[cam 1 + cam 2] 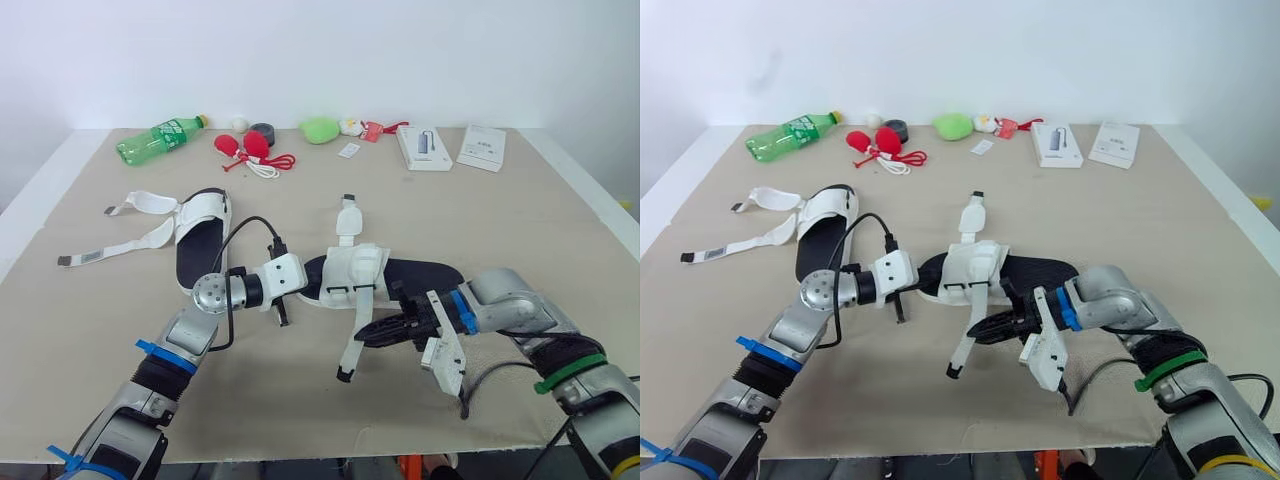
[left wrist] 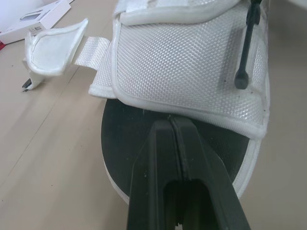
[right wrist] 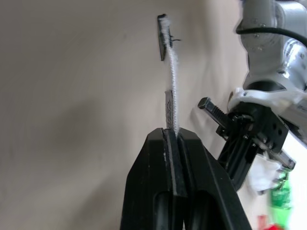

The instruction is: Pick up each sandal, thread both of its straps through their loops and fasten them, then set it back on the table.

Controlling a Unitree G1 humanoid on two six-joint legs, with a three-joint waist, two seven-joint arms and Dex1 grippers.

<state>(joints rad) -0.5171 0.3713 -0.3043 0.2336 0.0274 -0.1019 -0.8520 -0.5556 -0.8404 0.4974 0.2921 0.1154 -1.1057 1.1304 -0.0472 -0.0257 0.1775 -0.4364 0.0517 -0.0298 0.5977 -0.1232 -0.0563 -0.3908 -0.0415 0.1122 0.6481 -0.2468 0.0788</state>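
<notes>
Right gripper [image 3: 171, 135] pinches the strap [image 3: 172, 76]; left gripper [image 2: 171, 122] closed at sandal [image 1: 425, 272] edge.

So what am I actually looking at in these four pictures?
It is a two-armed robot. The two wide pictures come from cameras in its head, looking down at a table. The two close-ups come from cameras on its wrists. Each arm ends in a two-fingered black gripper. The right gripper is pinched shut on a loose white strap of the near sandal. The left gripper is shut, its tips right at that sandal. A second sandal lies farther left, straps spread open. At the far edge lie a green bottle and a white box.
</notes>
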